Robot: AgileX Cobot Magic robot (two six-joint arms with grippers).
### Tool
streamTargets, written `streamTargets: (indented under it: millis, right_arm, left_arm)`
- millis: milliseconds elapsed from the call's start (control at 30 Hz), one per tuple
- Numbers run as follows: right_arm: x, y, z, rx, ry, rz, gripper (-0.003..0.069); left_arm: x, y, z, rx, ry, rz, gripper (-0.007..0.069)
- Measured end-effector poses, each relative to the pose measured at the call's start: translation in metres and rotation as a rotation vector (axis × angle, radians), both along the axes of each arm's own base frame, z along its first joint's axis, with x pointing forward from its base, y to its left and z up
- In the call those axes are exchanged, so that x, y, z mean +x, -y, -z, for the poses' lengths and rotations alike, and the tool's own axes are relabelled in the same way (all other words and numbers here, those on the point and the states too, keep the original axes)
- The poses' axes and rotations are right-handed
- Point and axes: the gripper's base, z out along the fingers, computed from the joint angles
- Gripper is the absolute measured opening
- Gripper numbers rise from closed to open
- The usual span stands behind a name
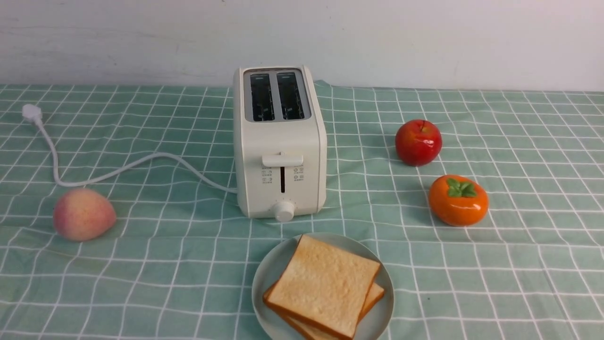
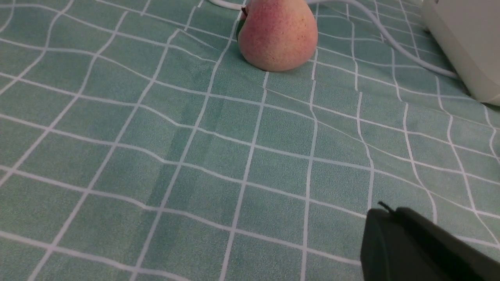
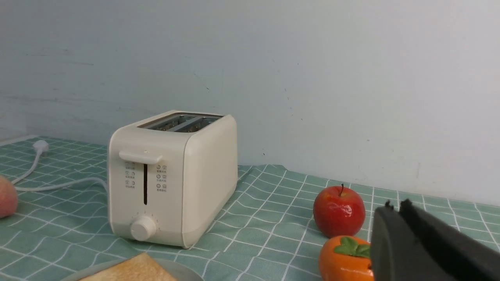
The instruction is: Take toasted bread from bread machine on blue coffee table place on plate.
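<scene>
Two slices of toasted bread lie stacked on the pale blue-green plate at the front middle of the blue coffee table; a corner of the bread shows in the right wrist view. The cream bread machine stands behind the plate, both slots empty, lever up; it also shows in the right wrist view. Neither gripper shows in the front view. My left gripper is shut and empty over bare cloth. My right gripper is slightly open and empty, near the orange fruit.
A peach lies at the left, by the white power cord and plug. A red apple and an orange persimmon sit at the right. A white wall stands behind the table.
</scene>
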Motion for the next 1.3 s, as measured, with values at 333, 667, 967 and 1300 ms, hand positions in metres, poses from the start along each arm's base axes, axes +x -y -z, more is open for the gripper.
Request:
streamTargets:
  millis: [333, 667, 967, 1300]
  right_arm:
    - [0.0, 0.0, 0.0, 0.0, 0.0, 0.0, 0.003]
    - [-0.001, 0.001, -0.001, 0.003, 0.013, 0.016, 0.0035]
    - [-0.012, 0.015, -0.009, 0.028, 0.148, 0.206, 0.0044]
    - [-0.007, 0.016, 0.027, -0.019, -0.25, 0.222, 0.0055]
  left_arm:
    - [0.0, 0.0, 0.0, -0.001, 0.0, 0.0, -0.0013]
    - [0.0, 0.0, 0.0, -0.001, 0.0, 0.0, -0.0011]
    - [0.0, 0.0, 0.0, -0.001, 0.0, 0.0, -0.0004]
    - [0.0, 0.0, 0.0, -0.001, 0.001, 0.0, 0.0]
